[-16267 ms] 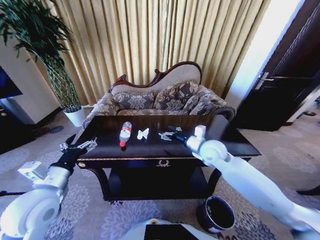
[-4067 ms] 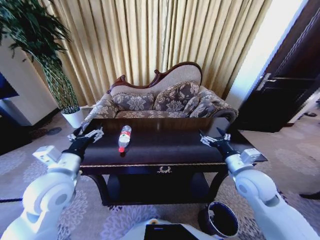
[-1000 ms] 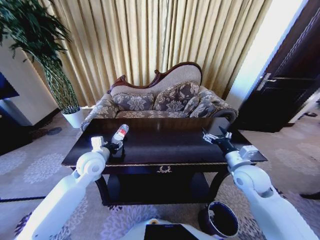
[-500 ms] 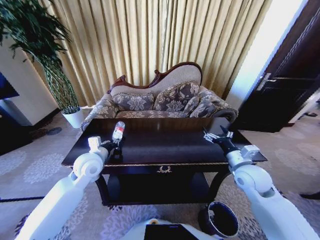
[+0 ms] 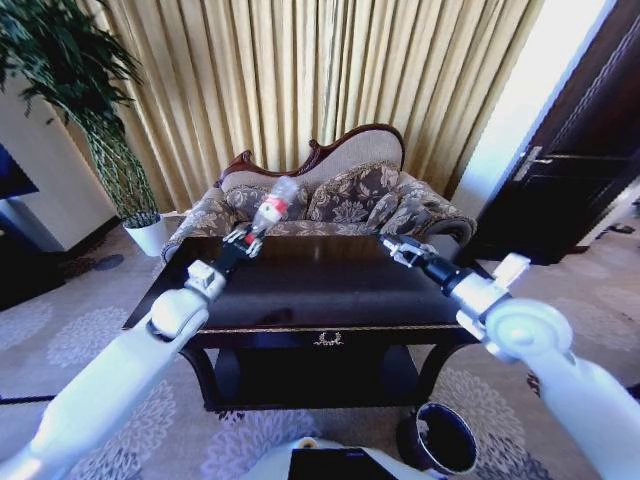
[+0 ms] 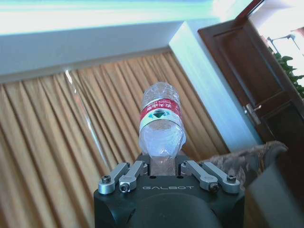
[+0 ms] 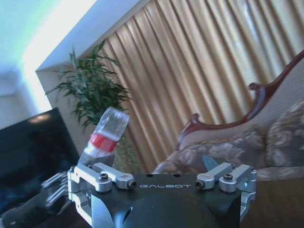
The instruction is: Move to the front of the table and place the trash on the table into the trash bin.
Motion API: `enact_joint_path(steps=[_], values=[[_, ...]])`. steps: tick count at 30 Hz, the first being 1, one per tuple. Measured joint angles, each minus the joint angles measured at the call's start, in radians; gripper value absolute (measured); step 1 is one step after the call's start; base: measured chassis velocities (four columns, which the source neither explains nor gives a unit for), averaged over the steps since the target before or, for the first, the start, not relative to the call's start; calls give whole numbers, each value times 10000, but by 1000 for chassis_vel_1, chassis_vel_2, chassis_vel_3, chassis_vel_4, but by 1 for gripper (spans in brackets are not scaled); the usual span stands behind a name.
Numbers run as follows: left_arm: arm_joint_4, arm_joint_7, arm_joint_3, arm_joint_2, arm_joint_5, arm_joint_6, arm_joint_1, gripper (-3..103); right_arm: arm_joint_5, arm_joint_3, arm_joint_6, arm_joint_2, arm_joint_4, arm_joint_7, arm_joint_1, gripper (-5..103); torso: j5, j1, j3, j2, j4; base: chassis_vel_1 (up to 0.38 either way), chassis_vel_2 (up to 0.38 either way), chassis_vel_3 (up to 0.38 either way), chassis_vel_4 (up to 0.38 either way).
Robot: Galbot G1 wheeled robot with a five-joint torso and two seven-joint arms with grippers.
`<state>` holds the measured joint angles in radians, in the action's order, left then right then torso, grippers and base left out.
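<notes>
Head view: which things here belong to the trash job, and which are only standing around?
Belong to the job:
bottle, held up by the left claw
table
trash bin
right claw, open over the table

Only standing around:
sofa
plant
curtains
door

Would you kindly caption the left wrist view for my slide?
Left gripper holds the red-labelled bottle aloft against tan curtains.
</notes>
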<state>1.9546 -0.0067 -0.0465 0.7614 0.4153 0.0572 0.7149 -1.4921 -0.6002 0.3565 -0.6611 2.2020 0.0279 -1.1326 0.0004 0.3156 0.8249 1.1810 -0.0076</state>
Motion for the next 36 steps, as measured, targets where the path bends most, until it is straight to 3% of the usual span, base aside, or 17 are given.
enact_joint_path(steps=[2, 5, 8, 16, 26, 36], values=[[-264, -54, 761, 209, 111, 2, -946, 25, -121, 1005, 74, -58, -504, -18, 1340, 100, -8, 1, 1, 0, 3, 0, 0, 0, 0], [-328, -104, 1135, 317, 251, 12, -1399, 25, -158, 1568, 95, -180, -762, -18, 2046, 100, 0, 1, 1, -1, 3, 0, 0, 0, 0], [-345, -223, 2241, 526, 674, 171, -2267, 25, -167, 2899, 110, -609, -1252, 12, 3548, 100, -1, 1, 2, -1, 3, 0, 0, 0, 0], [-455, -523, 3754, 887, 953, 380, -3211, 25, 57, 4186, 111, -1032, -1716, 84, 5050, 100, -8, 1, 2, -1, 4, 0, 0, 0, 0], [-374, -759, 4465, 1136, 1212, 696, -3844, 25, 209, 4335, 111, -952, -2062, 97, 5529, 100, -4, 1, 0, 0, 1, 0, 0, 0, 0], [91, -741, 4013, 589, 1284, 777, -3369, 24, 406, 3821, 110, -849, -2072, 52, 4816, 100, -5, 0, -1, 1, 2, 0, 0, 0, 0]])
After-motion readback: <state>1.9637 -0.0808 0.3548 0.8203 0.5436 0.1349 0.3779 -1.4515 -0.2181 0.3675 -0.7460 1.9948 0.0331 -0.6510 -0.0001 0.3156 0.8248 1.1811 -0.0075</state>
